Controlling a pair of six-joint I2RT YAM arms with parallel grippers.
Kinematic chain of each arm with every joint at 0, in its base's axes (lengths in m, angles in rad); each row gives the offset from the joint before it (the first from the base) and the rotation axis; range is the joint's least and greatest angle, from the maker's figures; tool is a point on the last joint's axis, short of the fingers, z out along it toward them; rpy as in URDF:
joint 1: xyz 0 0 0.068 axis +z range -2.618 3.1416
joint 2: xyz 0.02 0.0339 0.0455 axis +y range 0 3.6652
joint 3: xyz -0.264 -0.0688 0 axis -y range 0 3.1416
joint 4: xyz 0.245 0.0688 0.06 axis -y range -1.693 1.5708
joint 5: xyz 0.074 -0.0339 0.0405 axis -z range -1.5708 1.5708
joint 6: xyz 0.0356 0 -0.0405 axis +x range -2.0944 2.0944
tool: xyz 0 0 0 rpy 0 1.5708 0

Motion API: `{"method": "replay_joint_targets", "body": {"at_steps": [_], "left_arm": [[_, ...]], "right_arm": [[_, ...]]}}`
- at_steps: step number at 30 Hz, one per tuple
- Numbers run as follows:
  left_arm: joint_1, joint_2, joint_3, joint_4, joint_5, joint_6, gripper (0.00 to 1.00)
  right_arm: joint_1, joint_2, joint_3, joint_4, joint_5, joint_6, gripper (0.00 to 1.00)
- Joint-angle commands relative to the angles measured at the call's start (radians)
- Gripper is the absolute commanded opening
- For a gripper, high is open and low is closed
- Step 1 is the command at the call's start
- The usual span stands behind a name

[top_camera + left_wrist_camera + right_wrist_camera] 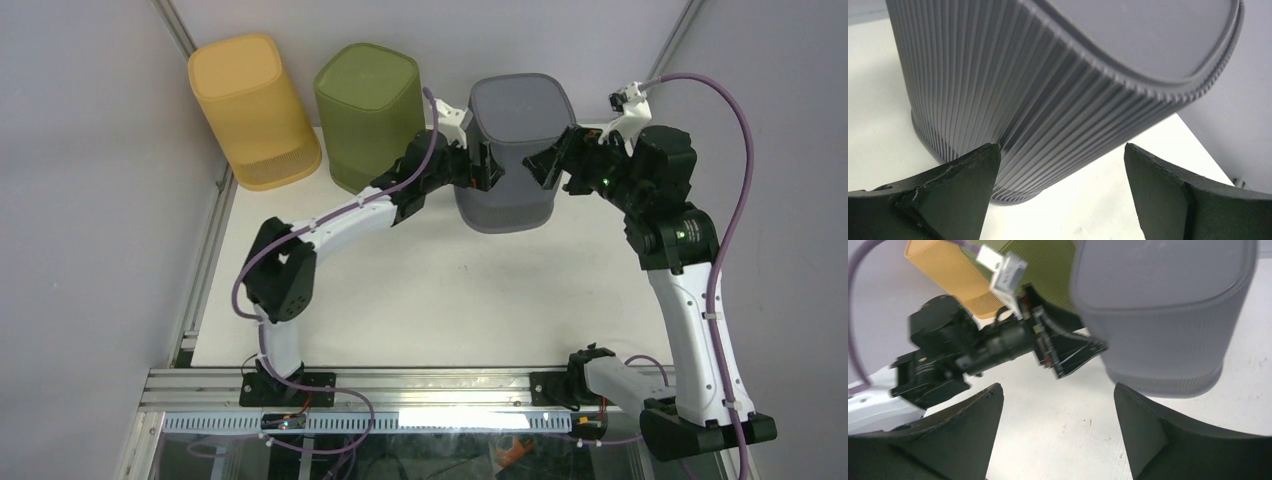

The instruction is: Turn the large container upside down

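Grey container near the surface's far edge, closed face up. Left tool and right tool flank it, both spread apart and holding nothing. Best drawn straight outward, so the ribbed wall is not nudged.

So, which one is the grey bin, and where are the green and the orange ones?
grey bin (520,108): overhead view, on its flat top face.
green bin (367,85): overhead view, on its top face.
orange bin (236,68): overhead view, on its top face.

We find open tabletop in front of the grey container; the green container stands close on its left.
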Motion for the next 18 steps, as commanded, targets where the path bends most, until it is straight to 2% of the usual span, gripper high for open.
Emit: {"method": "replay_joint_targets", "body": {"at_steps": [1,5,9,12,18], "left_arm": [[-0.012,0.136,0.227,0.057,-0.009,0.002,0.99],[-0.011,0.235,0.413,-0.049,0.021,0.036,0.99],[-0.015,0.15,0.433,-0.114,0.039,0.081,0.99],[-0.014,0.026,0.324,-0.18,0.029,0.084,0.99],[-0.011,-0.267,-0.007,-0.266,0.017,0.062,0.99]], "right_arm": [[0.001,-0.039,-0.001,0.036,0.027,0.062,0.85],[0.001,-0.077,-0.014,0.061,0.098,0.067,0.85],[0.001,-0.113,-0.041,0.071,0.198,0.056,0.85],[0.001,-0.1,-0.038,0.049,0.226,0.038,0.88],[0.001,-0.022,-0.007,0.025,0.289,0.099,0.95]]}}
